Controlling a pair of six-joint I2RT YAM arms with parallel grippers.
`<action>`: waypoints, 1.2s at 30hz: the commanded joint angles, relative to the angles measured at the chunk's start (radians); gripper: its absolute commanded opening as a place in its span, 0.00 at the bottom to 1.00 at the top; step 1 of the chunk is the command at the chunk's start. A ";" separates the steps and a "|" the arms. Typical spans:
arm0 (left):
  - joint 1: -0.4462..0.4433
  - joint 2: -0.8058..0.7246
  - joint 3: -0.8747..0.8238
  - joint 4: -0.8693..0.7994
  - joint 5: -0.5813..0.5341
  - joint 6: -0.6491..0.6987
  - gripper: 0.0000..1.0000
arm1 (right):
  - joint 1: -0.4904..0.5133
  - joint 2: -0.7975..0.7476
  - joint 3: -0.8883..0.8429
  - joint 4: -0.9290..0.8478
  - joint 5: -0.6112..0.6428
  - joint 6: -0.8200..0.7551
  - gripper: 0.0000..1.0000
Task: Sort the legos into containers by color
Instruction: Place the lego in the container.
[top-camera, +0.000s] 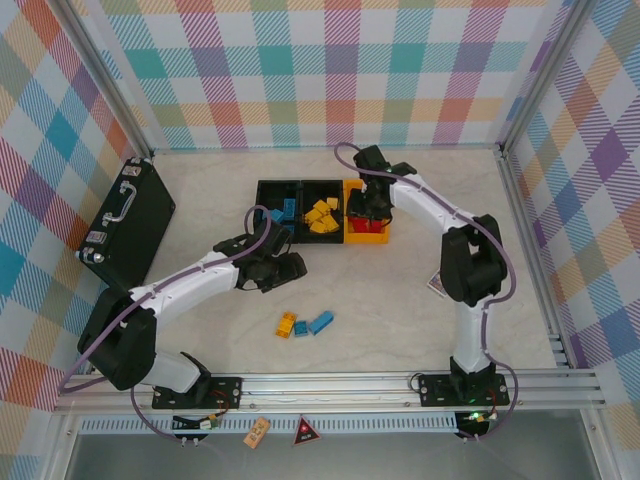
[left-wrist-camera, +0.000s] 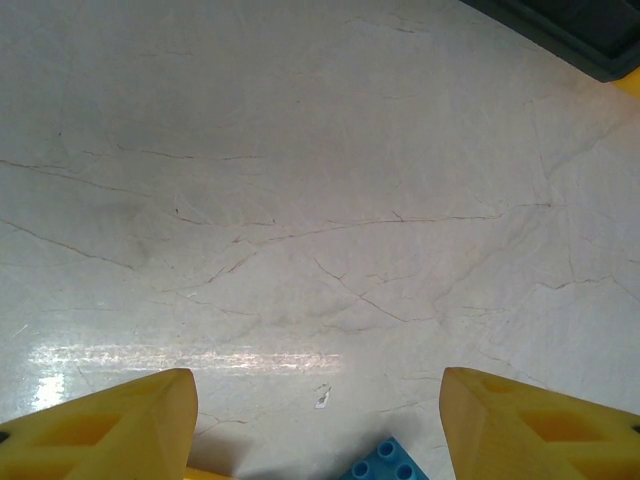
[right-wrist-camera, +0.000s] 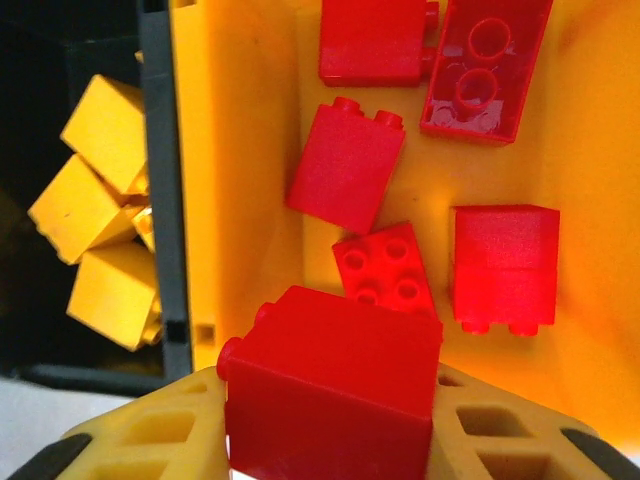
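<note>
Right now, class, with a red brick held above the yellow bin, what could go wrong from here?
1. The red brick hangs near a corner of the yellow bin, beside the yellow bricks; released off-centre, it might bounce out or among them.
2. A loose yellow brick lies close to two blue bricks; the open left jaws may nudge or grab the wrong colour.

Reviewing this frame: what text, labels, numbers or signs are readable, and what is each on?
No text here can be read.
Pale stickers on the briefcase: too small to read.
Printed card on the right: too small.
Orange tag and red triangle sign on the front ledge: blurred.
</note>
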 joint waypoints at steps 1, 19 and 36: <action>-0.004 0.014 0.027 -0.010 -0.001 0.017 0.65 | -0.007 0.034 0.059 -0.063 0.021 0.013 0.38; -0.004 0.035 0.043 -0.027 0.014 0.040 0.65 | -0.008 -0.031 0.046 -0.063 0.022 0.013 0.56; -0.019 -0.003 0.027 -0.118 0.026 0.070 0.65 | -0.004 -0.339 -0.309 0.056 -0.125 0.008 0.56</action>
